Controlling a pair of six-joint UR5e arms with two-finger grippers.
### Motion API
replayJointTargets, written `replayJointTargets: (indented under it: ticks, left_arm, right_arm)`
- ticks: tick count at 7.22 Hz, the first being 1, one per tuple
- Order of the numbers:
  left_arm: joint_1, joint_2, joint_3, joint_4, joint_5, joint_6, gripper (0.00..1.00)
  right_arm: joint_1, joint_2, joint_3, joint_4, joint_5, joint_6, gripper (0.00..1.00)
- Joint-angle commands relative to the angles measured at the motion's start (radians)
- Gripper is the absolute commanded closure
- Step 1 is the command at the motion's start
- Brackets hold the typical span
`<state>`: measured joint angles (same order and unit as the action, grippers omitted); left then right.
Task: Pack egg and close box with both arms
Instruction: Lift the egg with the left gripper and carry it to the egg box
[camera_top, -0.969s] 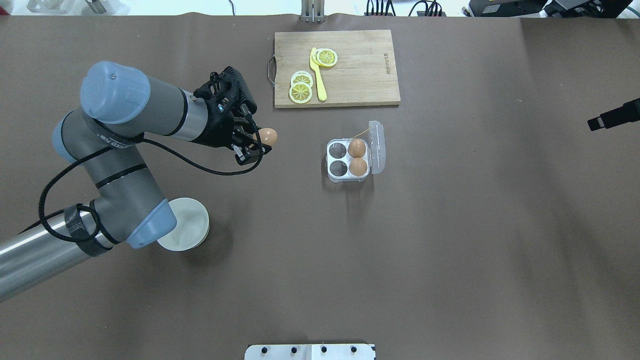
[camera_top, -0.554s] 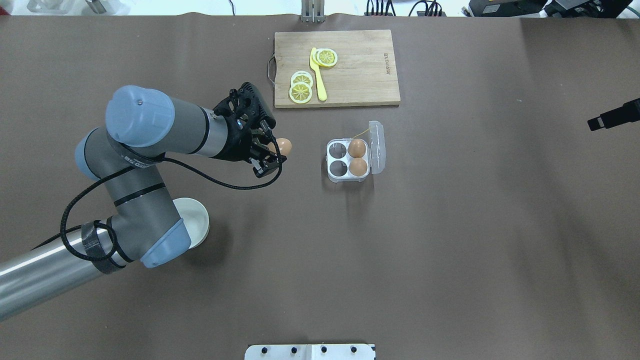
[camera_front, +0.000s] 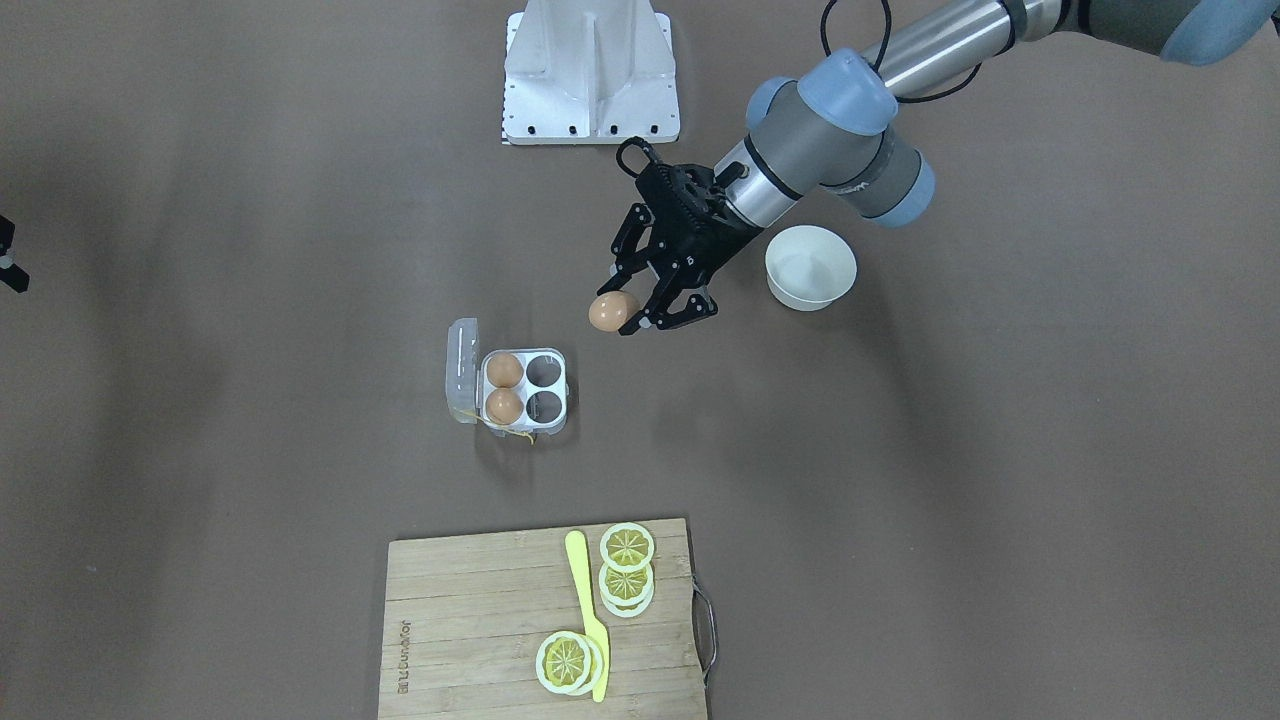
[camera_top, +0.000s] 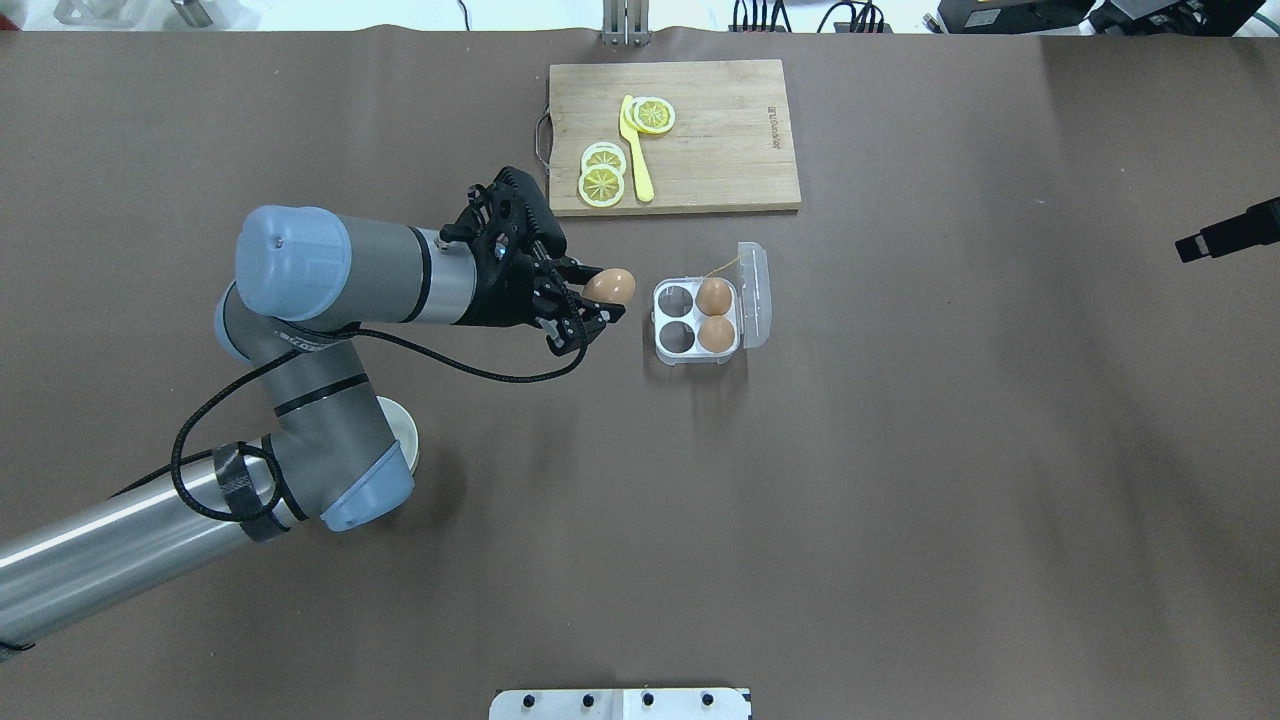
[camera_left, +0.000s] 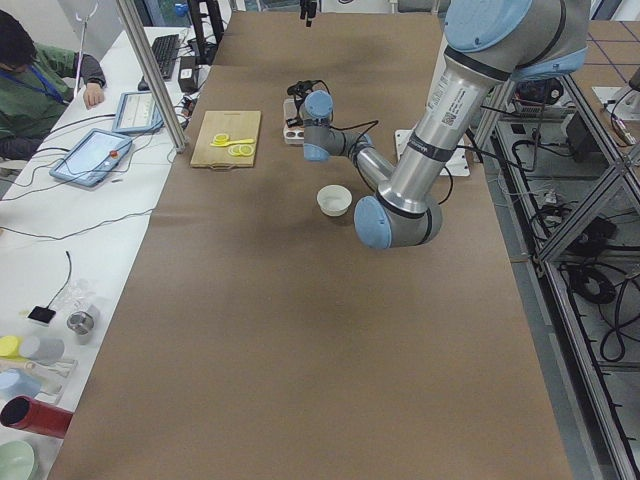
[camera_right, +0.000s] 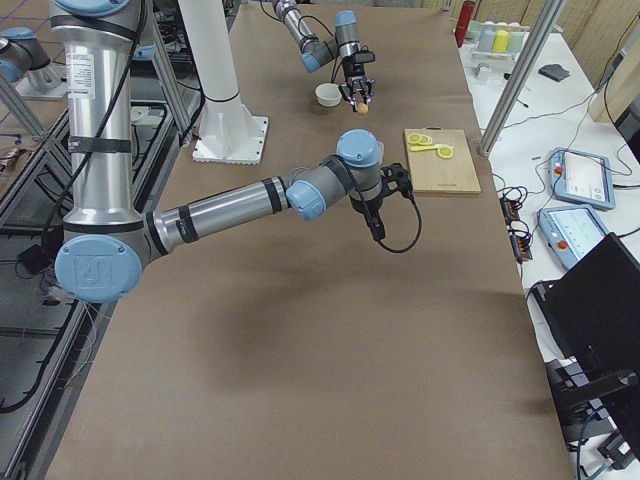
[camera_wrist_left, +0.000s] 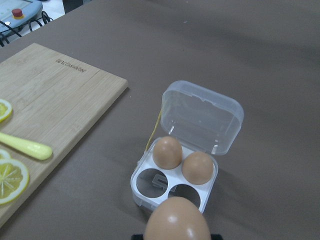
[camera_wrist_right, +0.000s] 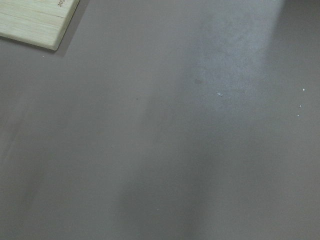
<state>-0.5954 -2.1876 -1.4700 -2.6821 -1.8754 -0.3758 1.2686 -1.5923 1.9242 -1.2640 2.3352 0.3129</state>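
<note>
Overhead exterior: left pincer is closed on the egg, fingers pinching it across the waist, most of the shell showing beyond the tips. The egg is carried above the tabletop, just left of the box, not yet over a cell. The lid stands open on the box's right side. Two eggs fill the right-hand cells, far and near; both left-hand cells are bare. The left wrist view agrees: held egg low in frame, open cells directly ahead.

Right pincer sits far right, well apart from everything. Only a black tip shows, and I cannot tell whether it is open or closed.

Handling, my read: the egg is light, smooth, likely slippery and crack-prone, so I want a gentle squeeze and a release low in the cell. The box looks like thin, light plastic, apt to skate. I'd steady the tray with one arm and press the lid at its free edge with the other.
</note>
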Motion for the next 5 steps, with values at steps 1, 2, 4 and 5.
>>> replayJointTargets:
  ticks: [1,2,4,5]
  left_arm:
    - [0.049,-0.043,0.097,-0.152,0.118,0.000,1.00]
    - [0.081,-0.067,0.134,-0.163,0.187,0.006,1.00]
    - [0.120,-0.084,0.216,-0.219,0.255,0.020,1.00]
    - [0.137,-0.101,0.236,-0.219,0.287,0.027,1.00]
  right_arm:
    - [0.000,0.002,-0.001,0.000,-0.001,0.000,0.00]
    - [0.000,0.002,-0.001,0.000,-0.001,0.000,0.00]
    - [0.000,0.002,-0.001,0.000,-0.001,0.000,0.00]
    - [0.000,0.002,-0.001,-0.002,-0.001,0.002,0.00]
